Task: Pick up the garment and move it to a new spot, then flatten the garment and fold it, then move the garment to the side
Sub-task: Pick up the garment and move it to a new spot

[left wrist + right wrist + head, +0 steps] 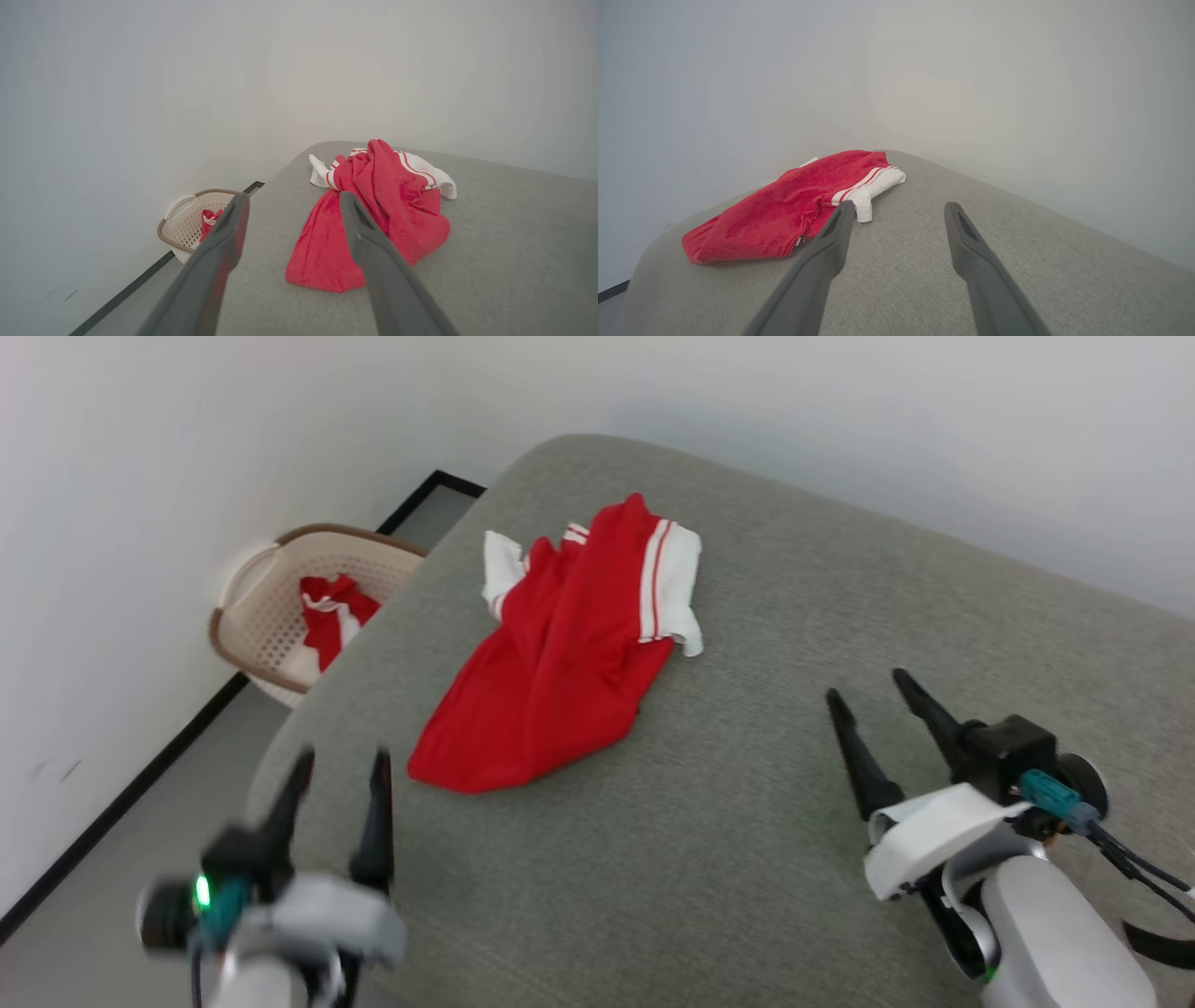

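The garment (560, 653), a red jersey with white striped sleeves, lies crumpled on the grey padded surface (747, 859) toward its far left part. My left gripper (341, 761) hovers open over the near left edge, just short of the garment's hem, with nothing between its fingers. My right gripper (864, 686) stands open to the right of the garment, well apart from it. In the left wrist view the garment (373, 214) lies just beyond my open fingers (292, 200). In the right wrist view the garment (784, 210) lies left of the open gripper (899, 207).
A beige perforated laundry basket (271, 607) with another red-and-white cloth (331, 616) inside stands on the floor at the left, against the white wall. The wall runs close behind the padded surface. Bare grey padding spreads across the middle and right.
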Motion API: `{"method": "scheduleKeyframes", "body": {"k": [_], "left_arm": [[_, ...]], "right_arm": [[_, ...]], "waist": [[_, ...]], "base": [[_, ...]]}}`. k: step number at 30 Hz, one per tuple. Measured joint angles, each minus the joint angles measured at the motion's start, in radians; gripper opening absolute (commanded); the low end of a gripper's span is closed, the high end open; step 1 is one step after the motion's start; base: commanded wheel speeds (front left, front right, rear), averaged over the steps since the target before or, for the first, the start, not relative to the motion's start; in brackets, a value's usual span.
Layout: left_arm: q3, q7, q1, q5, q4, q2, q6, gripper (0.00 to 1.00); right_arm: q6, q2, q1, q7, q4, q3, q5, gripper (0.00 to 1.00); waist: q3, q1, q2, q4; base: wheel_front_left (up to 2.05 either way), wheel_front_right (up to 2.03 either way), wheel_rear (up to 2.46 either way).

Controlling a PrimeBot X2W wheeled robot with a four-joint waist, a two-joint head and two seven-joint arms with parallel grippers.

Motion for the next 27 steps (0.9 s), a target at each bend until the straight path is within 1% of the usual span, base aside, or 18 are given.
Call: {"method": "scheduleKeyframes", "body": {"k": [5,7,8,11,13,15,18,21,25,27], "left_arm": [[-0.079,0.0,-0.224,0.022,0.11,0.094,-0.022,1.0],[-0.103,0.0,-0.333,0.0,0.171,0.122,-0.026,1.0],[-0.13,0.0,-0.384,-0.01,0.201,0.137,-0.026,1.0],[-0.225,0.032,-0.524,-0.105,0.302,0.194,-0.028,1.0],[-0.288,0.075,-0.605,-0.161,0.368,0.247,-0.028,1.0],[-0.324,0.158,-0.675,-0.272,0.436,0.272,-0.028,1.0],[-0.382,0.343,-0.746,-0.417,0.527,0.31,-0.029,1.0],[-0.426,0.552,-0.788,-0.55,0.569,0.369,-0.029,1.0],[-0.441,0.769,-0.83,-0.678,0.609,0.438,-0.029,1.0],[-0.451,0.836,-0.837,-0.726,0.606,0.46,-0.028,1.0]], "right_arm": [[0.0,0.011,-0.016,0.0,-0.032,0.005,-0.037,1.0],[0.0,0.009,-0.028,0.0,-0.04,0.007,-0.04,1.0],[0.0,0.009,-0.034,0.0,-0.045,0.006,-0.042,1.0],[0.0,0.011,-0.055,0.0,-0.057,0.006,-0.045,1.0],[0.0,0.008,-0.067,-0.001,-0.062,0.006,-0.046,1.0],[0.0,0.007,-0.075,-0.002,-0.065,0.008,-0.046,1.0],[0.0,0.007,-0.082,-0.002,-0.068,0.01,-0.046,1.0],[0.0,0.015,-0.087,-0.002,-0.075,0.017,-0.045,1.0],[0.0,0.021,-0.106,-0.002,-0.091,0.028,-0.044,1.0],[0.0,0.021,-0.113,-0.002,-0.099,0.031,-0.043,1.0]], "waist": [[0.006,0.0,0.0,-0.05],[0.015,0.0,0.0,-0.076],[0.022,0.0,0.0,-0.089],[0.05,0.0,0.0,-0.132],[0.075,0.0,0.0,-0.163],[0.103,0.0,0.0,-0.198],[0.144,0.0,0.0,-0.251],[0.179,0.0,0.0,-0.301],[0.227,0.0,0.0,-0.357],[0.254,0.0,0.0,-0.38]], "base": [[0.0,0.0,0.0],[0.0,0.0,0.0],[0.0,0.0,0.0],[0.0,0.0,0.0],[0.0,0.0,0.0],[0.0,0.0,0.0],[0.0,0.0,0.0],[0.0,0.0,0.0],[0.0,0.0,0.0],[0.0,0.0,0.0]]}}
